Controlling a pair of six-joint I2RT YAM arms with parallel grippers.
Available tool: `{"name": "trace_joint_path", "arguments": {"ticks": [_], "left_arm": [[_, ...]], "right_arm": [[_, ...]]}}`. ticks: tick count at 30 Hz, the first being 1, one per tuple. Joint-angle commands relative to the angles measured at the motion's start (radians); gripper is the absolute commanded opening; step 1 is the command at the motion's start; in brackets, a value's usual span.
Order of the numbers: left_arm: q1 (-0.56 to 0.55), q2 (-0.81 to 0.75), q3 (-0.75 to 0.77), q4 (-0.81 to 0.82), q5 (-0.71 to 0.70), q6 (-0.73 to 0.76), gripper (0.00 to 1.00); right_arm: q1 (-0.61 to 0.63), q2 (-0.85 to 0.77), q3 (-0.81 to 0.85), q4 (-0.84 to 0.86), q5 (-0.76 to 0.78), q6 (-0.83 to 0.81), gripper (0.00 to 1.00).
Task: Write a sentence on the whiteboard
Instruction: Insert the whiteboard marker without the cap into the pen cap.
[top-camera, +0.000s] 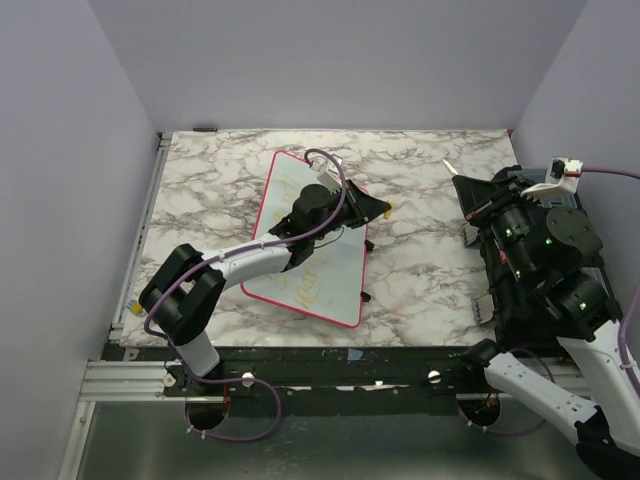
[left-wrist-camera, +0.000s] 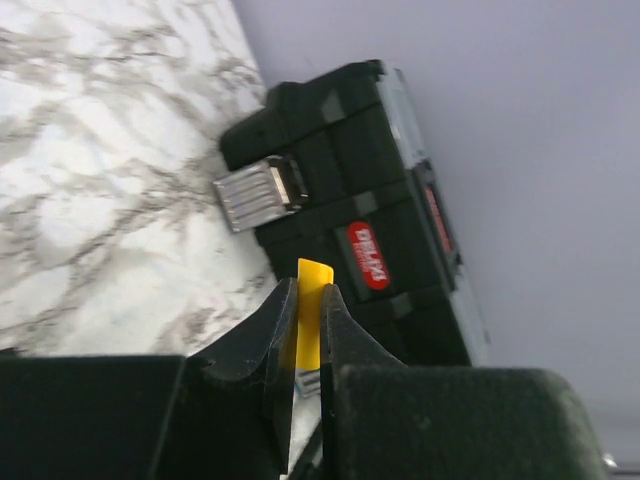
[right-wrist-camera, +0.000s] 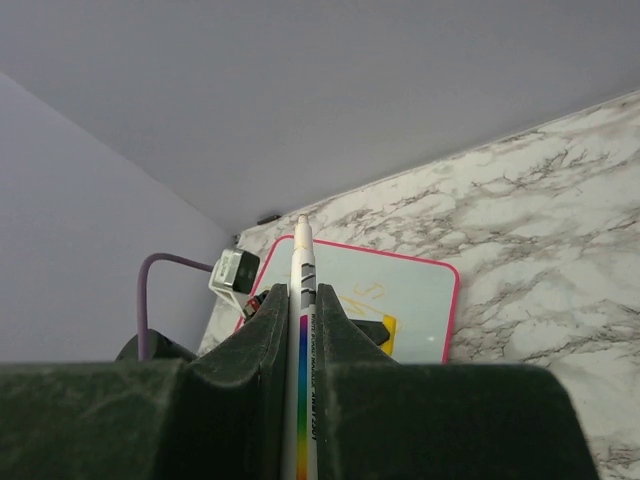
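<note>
The whiteboard (top-camera: 287, 190) lies tilted on the marble table, its red-pink rim showing; it also appears in the right wrist view (right-wrist-camera: 425, 290). Faint yellow-orange words of the sentence (top-camera: 306, 287) sit on its near half, with a few strokes visible from the right wrist (right-wrist-camera: 366, 292). My left gripper (top-camera: 377, 207) hangs over the board's right edge, shut on a yellow marker cap (left-wrist-camera: 314, 282). My right gripper (top-camera: 466, 186) is off to the right of the board, shut on a white marker (right-wrist-camera: 303, 262) with a rainbow stripe, its tip pointing away toward the back left.
A black toolbox (left-wrist-camera: 340, 160) with a silver latch and red label stands at the table's right side, under my right arm (top-camera: 497, 270). Pale walls close in the table on three sides. A purple cable loops over the left arm.
</note>
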Motion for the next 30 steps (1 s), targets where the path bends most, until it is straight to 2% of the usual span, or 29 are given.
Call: {"name": "trace_joint_path", "arguments": {"ticks": [1,6,10,14,18,22,24,28,30], "left_arm": [[-0.016,-0.036,-0.017,0.197,0.059,-0.153,0.00],[-0.018,-0.105,-0.027,0.097,-0.071,-0.306,0.00],[-0.024,-0.158,-0.030,0.032,-0.147,-0.372,0.00],[-0.030,-0.210,-0.057,0.031,-0.223,-0.411,0.00],[-0.051,-0.304,-0.150,0.029,-0.381,-0.496,0.00],[-0.068,-0.395,-0.151,-0.165,-0.515,-0.591,0.00],[-0.071,-0.424,-0.136,-0.249,-0.526,-0.630,0.00],[-0.070,-0.470,-0.131,-0.382,-0.519,-0.817,0.00],[-0.070,-0.482,-0.085,-0.527,-0.507,-0.906,0.00]], "right_arm": [[0.004,-0.024,-0.035,0.013,-0.056,-0.030,0.01],[0.004,-0.021,-0.098,0.058,-0.221,-0.110,0.01],[0.004,-0.018,-0.140,0.087,-0.276,-0.148,0.01],[0.004,-0.023,-0.166,0.133,-0.359,-0.185,0.01],[0.005,-0.033,-0.188,0.180,-0.472,-0.219,0.01],[0.004,-0.021,-0.194,0.201,-0.559,-0.244,0.01],[0.004,-0.016,-0.201,0.213,-0.589,-0.257,0.01],[0.005,-0.014,-0.220,0.237,-0.606,-0.274,0.01],[0.005,-0.007,-0.225,0.245,-0.608,-0.281,0.01]]}}
